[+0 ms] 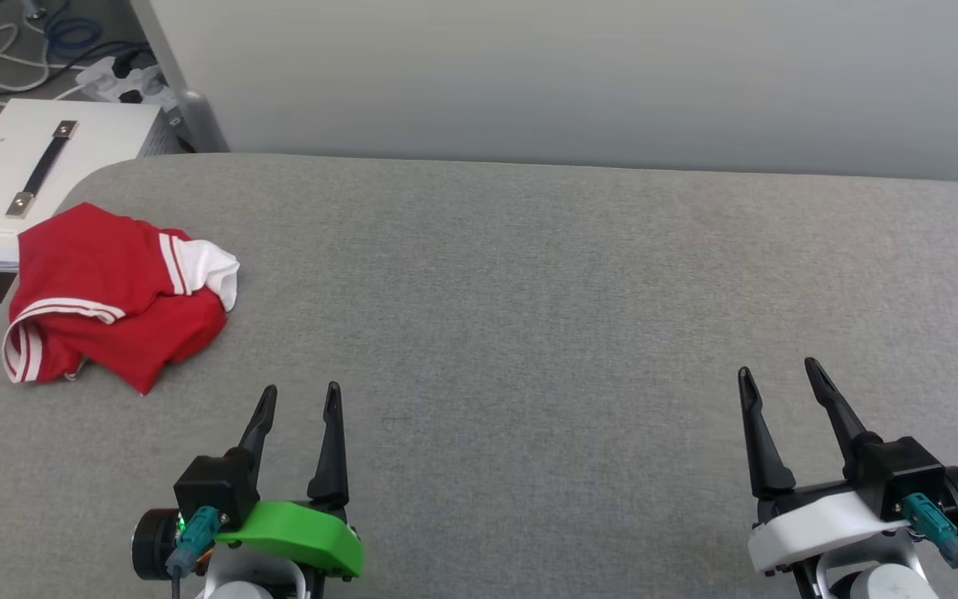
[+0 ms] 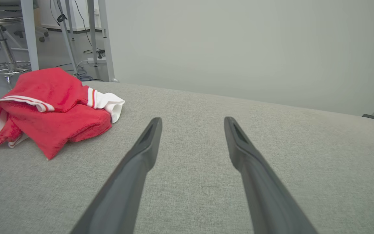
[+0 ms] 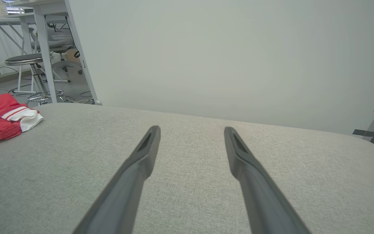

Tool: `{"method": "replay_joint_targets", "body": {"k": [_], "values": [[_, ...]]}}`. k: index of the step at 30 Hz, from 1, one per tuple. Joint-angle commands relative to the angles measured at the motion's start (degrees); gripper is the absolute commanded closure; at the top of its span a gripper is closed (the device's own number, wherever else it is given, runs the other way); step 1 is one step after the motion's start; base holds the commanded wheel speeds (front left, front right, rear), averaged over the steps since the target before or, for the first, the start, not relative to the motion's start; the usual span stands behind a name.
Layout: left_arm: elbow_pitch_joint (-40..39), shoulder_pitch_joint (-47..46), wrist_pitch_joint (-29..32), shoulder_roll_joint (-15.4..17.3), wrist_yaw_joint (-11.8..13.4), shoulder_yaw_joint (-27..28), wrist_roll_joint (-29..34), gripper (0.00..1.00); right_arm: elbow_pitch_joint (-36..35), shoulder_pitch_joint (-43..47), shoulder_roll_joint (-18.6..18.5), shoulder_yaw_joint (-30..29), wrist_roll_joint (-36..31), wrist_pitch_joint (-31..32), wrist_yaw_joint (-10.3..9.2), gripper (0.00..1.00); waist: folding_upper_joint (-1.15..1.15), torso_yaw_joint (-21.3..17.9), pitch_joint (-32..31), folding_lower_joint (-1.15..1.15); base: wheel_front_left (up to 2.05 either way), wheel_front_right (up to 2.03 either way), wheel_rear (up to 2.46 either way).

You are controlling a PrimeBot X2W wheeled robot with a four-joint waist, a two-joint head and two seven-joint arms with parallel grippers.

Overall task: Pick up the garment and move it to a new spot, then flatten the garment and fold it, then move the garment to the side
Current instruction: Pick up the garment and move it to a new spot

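The garment [image 1: 113, 299] lies crumpled in a red heap at the far left of the grey padded surface [image 1: 529, 291], a white sleeve and striped trim showing. It also shows in the left wrist view, the garment [image 2: 49, 110] ahead and to the left, and at the left edge of the right wrist view, the garment [image 3: 5, 118]. My left gripper [image 1: 302, 391] stands open near the front edge, to the right of the heap and apart from it. My right gripper [image 1: 778, 368] stands open at the lower right, far from it. Both hold nothing.
A white box with a dark strap handle [image 1: 30, 175] stands just beyond the surface's left corner, with cables and a power strip [image 1: 121, 83] on the floor behind. A pale wall [image 1: 570, 75] runs along the far edge. Stools and table legs [image 2: 8, 48] stand off to the left.
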Motion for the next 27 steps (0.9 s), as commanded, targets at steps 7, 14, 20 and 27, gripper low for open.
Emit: {"method": "replay_joint_targets", "body": {"k": [7, 14, 20, 27], "values": [[-0.13, 0.47, -0.34, -0.29, 0.39, 0.58, 0.45, 0.0, -0.12, 0.78, 0.04, 1.12, 0.46, -0.33, -0.06, 0.0, 0.0, 8.54, -0.89, 0.0, 0.0, 0.0, 0.0], [-0.17, 1.15, -0.34, -0.29, 0.31, 1.36, 0.97, 0.0, 0.45, 0.83, 0.04, 2.4, 1.03, -0.33, -0.06, 0.0, 0.0, 14.82, -1.44, 0.0, 0.0, 0.0, 0.0], [-0.32, 1.35, -0.34, -0.29, 0.0, 1.36, 1.13, 0.0, 0.58, 0.97, 0.04, 2.73, 1.19, -0.33, -0.06, 0.0, 0.0, 18.56, -1.94, 0.0, 0.0, 0.0, 0.0], [-1.08, 1.35, -0.34, -0.29, 0.04, 1.22, 0.02, 0.0, 0.79, 1.03, 0.04, 2.99, 1.49, -0.33, -0.06, 0.0, 0.0, 21.62, -1.7, 0.0, 0.0, 0.0, 0.0]]}}
